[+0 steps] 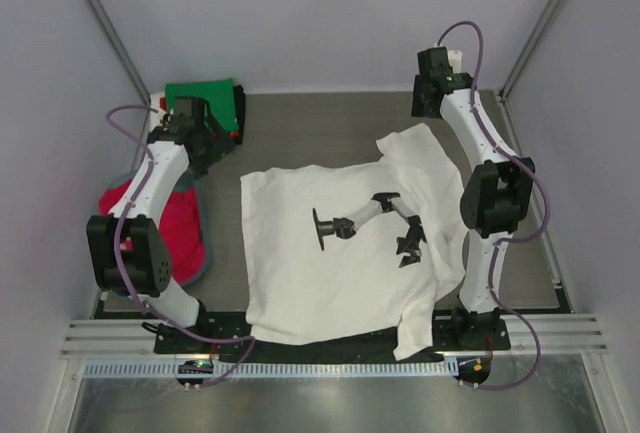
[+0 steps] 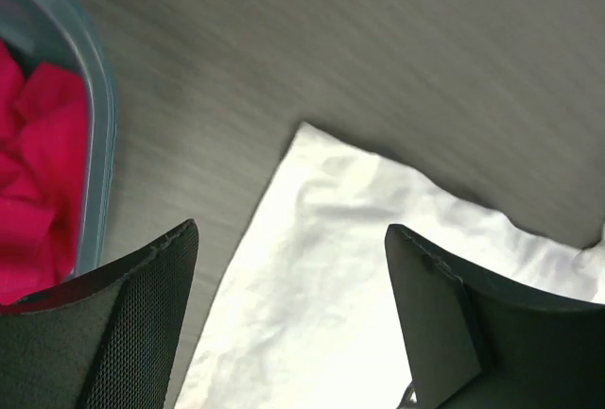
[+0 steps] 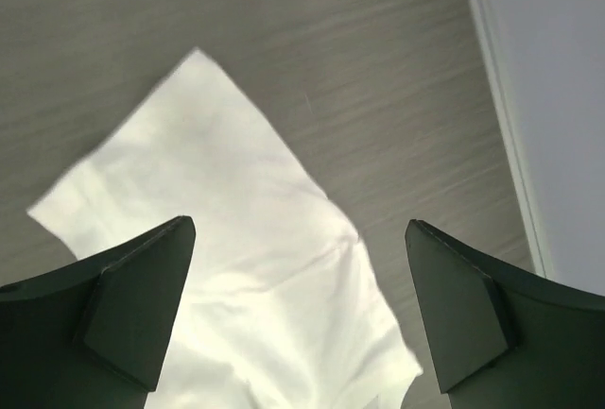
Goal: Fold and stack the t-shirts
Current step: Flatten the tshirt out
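LEFT TO RIGHT: A grey-blue tub [image 1: 203, 253] at the left of the table [image 1: 310, 123] holds a crumpled red/pink t-shirt [image 1: 178, 221]. Behind it, a green t-shirt [image 1: 205, 93] lies at the back-left corner with some darker cloth beside it. The left hand [image 2: 291, 234] hangs above the table just beside the tub. Its fingers are spread wide with nothing between them, over the back-left corner of the white t-shirt [image 1: 330, 273].

That shirt lies spread flat in the middle of the table with its large robot-arm print [image 1: 370, 223] facing up. Both sleeves are at the right end, and its near edge overlaps the arms' mounting rail.

The right hand [image 3: 301, 230] hovers over the back-right sleeve, likewise parted and empty.

The step in hand appears to be the first fold of the white shirt, since it is laid out but shows no crease. Both hands look placed over its far edge and have not touched the cloth.

The next move likely calls for both hands to drop together. Each would pinch only the top layer at its corner, and together they would carry the far edge evenly across. An uneven lift could drag or bunch the thin fabric.
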Motion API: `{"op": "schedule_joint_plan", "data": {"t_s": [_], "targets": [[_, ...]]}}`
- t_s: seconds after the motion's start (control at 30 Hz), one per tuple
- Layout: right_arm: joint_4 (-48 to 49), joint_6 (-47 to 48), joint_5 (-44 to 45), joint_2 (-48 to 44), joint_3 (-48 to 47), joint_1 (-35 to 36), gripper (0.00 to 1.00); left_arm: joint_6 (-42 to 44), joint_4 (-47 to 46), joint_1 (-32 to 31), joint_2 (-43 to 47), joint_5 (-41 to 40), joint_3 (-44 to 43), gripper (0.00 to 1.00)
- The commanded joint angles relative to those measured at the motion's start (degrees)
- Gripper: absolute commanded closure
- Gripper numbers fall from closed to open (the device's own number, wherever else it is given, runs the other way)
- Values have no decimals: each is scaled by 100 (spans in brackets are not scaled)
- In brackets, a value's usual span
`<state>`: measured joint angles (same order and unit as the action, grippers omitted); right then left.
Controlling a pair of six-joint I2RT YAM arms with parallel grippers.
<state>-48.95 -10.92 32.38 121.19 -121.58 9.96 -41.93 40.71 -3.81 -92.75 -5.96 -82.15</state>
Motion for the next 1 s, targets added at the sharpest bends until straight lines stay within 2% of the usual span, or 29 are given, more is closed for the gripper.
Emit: {"op": "schedule_joint_plan", "data": {"t_s": [0.0, 0.07, 0.27, 0.47, 0.67, 0.8, 0.97], "targets": [[482, -375, -502, -1429, 1080, 42, 0, -8, -193, -23, 766, 261, 574, 19], [711, -630, -820, -1903, 1983, 50, 0, 1, -256, -67, 1064, 305, 848, 20], [948, -1140, -1971, -2477, 3708, 50, 0, -34, -274, -637, 1540, 200, 1701, 22], [975, -1439, -2630, -2284, 4378, -72, 0, -306, -370, -1253, 1251, 147, 2123, 23], [869, -1554, -2605, -1635, 4380, -257, 0, -377, -661, -1455, 347, 191, 2177, 25], [791, -1536, -2632, -1107, 4038, -389, 0, -210, -573, -1447, -523, 86, 1730, 25], [676, -1510, -2614, -439, 3397, -547, 0, 0, -257, -1447, -1586, -195, 772, 26]]}}
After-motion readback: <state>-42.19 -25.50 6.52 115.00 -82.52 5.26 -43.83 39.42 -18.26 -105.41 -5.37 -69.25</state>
